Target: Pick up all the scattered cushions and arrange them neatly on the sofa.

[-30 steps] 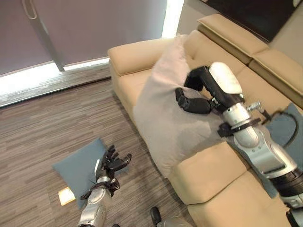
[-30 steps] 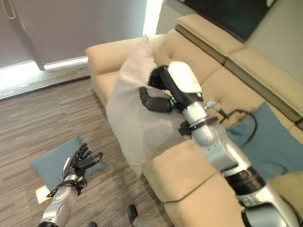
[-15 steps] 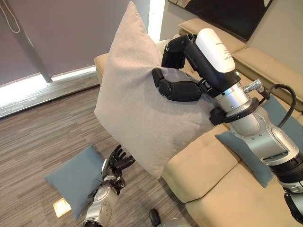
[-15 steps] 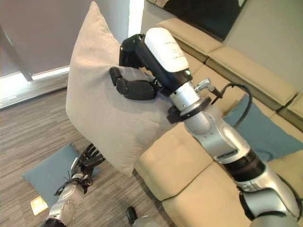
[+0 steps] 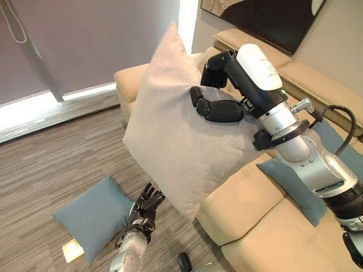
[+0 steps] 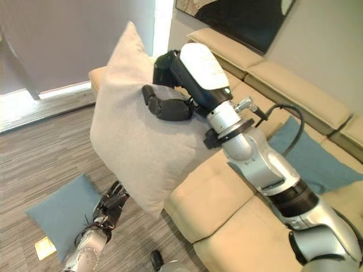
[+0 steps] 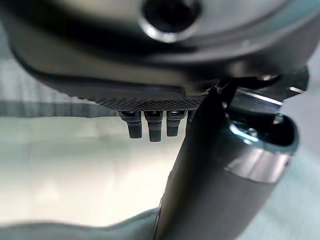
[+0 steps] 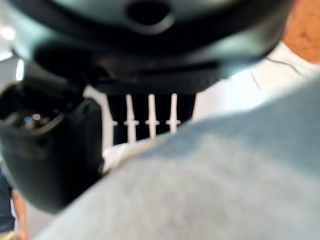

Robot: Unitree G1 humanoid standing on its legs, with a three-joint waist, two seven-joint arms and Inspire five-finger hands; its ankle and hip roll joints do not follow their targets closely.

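My right hand [image 5: 218, 109] is shut on a large pale beige cushion [image 5: 176, 147], thumb across its front and fingers behind its upper edge. The cushion hangs tilted in the air over the front edge of the tan sofa [image 5: 244, 198], its lower corner pointing at the floor. The same cushion shows past the fingers [image 8: 150, 117] in the right wrist view. A blue cushion [image 5: 93, 215] lies flat on the floor. My left hand [image 5: 148, 203] hangs low beside it, open and holding nothing. A second blue cushion [image 5: 295, 184] lies on the sofa seat under my right arm.
A wood-plank floor [image 5: 62, 153] stretches to a glass door with a grey blind [image 5: 91, 45] at the back. A small yellow square [image 5: 72, 250] lies on the floor by the blue cushion. A dark picture [image 5: 266, 22] hangs above the sofa back.
My right hand lifted the beige cushion off the sofa seat high into the air, then lowered it slightly. The left hand shifted right, off the floor cushion.
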